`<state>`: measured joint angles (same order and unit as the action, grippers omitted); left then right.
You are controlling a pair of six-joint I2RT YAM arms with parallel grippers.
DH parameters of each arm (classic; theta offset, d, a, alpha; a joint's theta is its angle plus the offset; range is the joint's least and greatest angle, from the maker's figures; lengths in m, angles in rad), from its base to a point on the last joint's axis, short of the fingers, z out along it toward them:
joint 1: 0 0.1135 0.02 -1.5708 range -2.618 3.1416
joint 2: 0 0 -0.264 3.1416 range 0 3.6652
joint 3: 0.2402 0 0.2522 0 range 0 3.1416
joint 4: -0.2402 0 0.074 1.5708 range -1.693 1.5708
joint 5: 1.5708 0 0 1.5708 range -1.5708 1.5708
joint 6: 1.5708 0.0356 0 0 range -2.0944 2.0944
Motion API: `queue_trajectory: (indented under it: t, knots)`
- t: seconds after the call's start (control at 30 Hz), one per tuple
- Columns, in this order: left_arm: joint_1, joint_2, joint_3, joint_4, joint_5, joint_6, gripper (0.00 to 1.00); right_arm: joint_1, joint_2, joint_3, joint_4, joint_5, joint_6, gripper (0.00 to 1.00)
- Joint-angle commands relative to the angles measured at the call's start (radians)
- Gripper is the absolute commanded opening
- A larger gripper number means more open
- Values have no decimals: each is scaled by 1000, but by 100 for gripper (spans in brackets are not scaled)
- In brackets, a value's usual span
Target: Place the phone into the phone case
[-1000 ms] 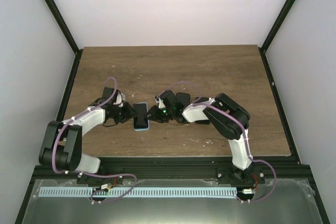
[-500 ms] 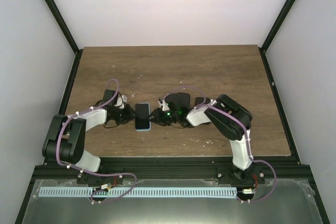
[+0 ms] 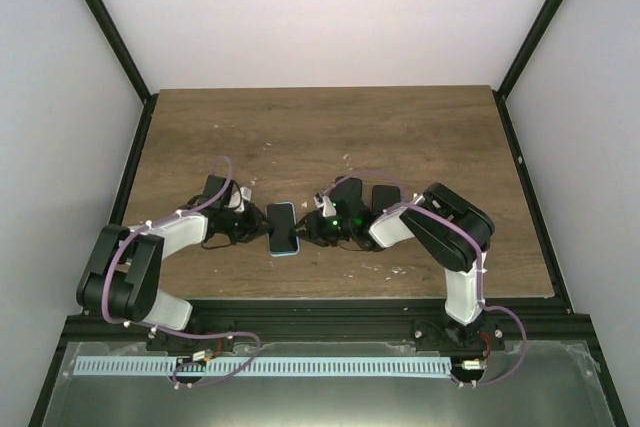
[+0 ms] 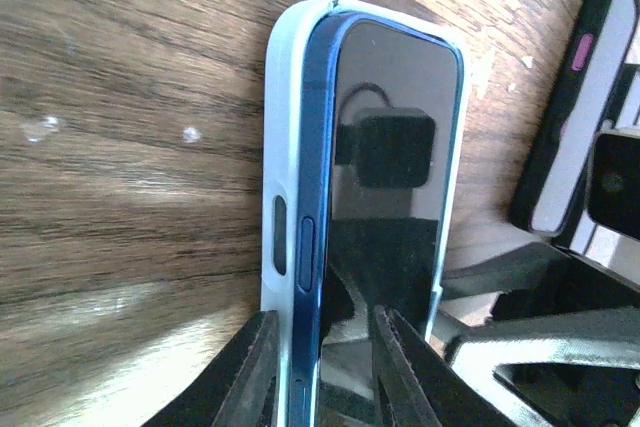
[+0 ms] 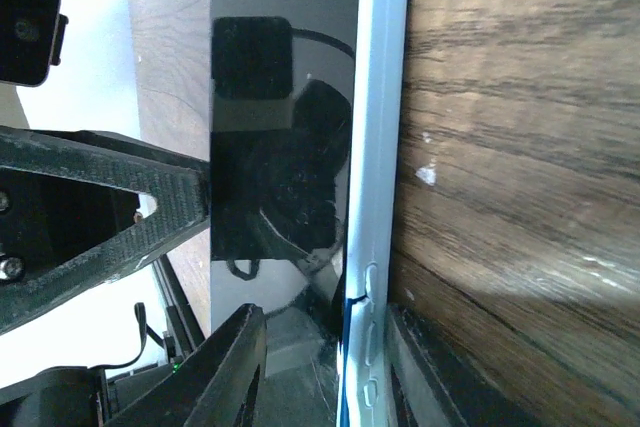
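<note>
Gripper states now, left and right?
Left gripper: part open and opening, astride the edge of the blue glass-fronted phone and its pale plastic case.
Right gripper: part open, astride the same phone and case.

Count of items. One phone (image 3: 283, 227) is lying partly in one pale blue case (image 4: 278, 147) on one wooden table (image 3: 400, 127). Two dark phone-shaped slabs, left slab (image 3: 347, 189) and right slab (image 3: 386, 196), are lying right of it. Two grippers, left gripper (image 3: 257, 231) and right gripper (image 3: 308, 232), are flanking the phone.
</note>
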<state>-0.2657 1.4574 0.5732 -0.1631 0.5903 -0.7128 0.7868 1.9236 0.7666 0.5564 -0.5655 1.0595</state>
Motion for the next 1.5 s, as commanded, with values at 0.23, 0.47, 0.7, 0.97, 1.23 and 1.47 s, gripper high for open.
queue_trajectory:
  t: [0.23,0.47,0.7,0.97,1.23,1.47]
  knots:
    - [-10,-10,15,-92,-32,84,38,11,-28,37,92,-25,-15,34]
    - [-7,-6,14,-83,-30,109,33,11,-4,38,72,-13,-14,33]
    - [6,-35,-5,-75,-27,102,21,15,-19,55,37,8,-47,33]
    - [41,-19,-31,-15,39,120,24,22,-56,56,-145,151,-76,34]
    - [39,2,-32,50,39,85,17,43,14,112,-160,114,-91,32]
    - [33,25,-29,91,26,51,11,57,56,164,-166,103,-96,23]
